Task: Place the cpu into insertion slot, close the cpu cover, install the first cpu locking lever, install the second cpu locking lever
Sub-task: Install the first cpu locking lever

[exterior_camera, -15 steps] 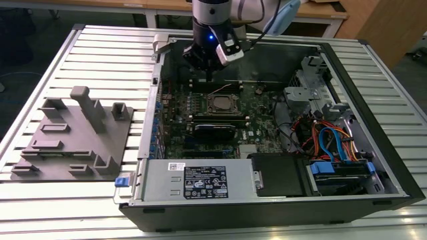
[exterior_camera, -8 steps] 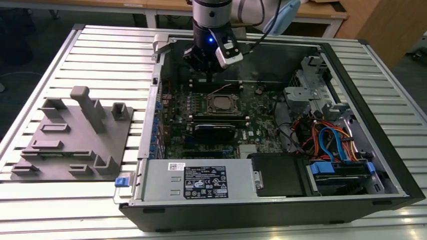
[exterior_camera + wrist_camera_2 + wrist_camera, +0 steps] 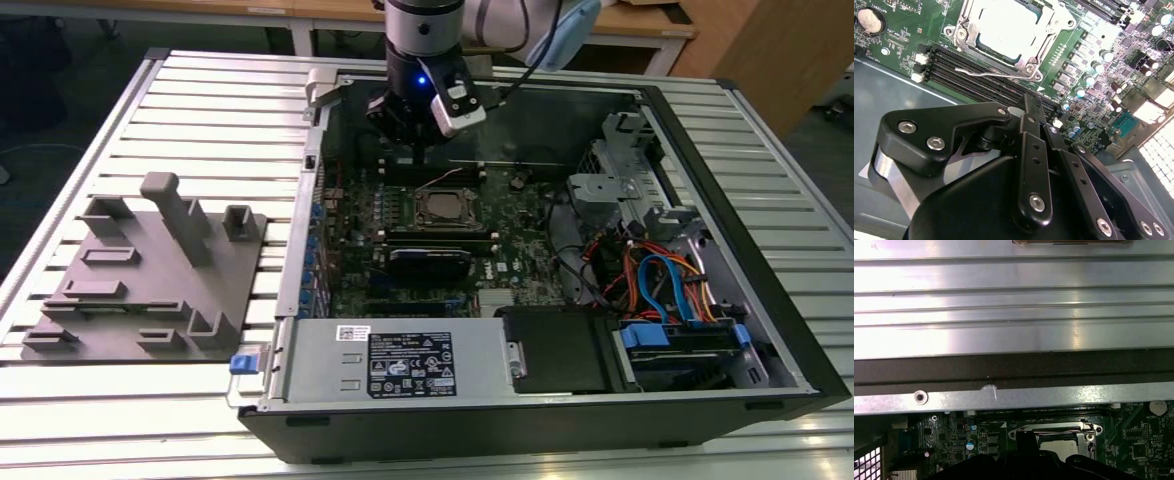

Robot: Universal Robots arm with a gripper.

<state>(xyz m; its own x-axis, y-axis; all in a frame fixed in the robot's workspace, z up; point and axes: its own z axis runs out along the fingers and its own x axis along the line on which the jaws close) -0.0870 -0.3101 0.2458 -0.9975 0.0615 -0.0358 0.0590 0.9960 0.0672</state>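
Before me lies an open black computer case (image 3: pixel 787 340) on a ribbed aluminium table (image 3: pixel 174 90), with a grey moulded fixture tray (image 3: pixel 147 270) towards the exterior view's left, beside a silver power supply box (image 3: pixel 387 362).

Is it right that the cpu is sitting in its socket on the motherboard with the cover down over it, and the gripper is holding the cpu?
Not quite. The gripper holds nothing; the second wrist view shows it apart from the cpu, which does sit in its socket with the cpu cover down over it.

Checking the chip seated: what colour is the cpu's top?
Dull silver-grey, clearest in the second wrist view: cpu.
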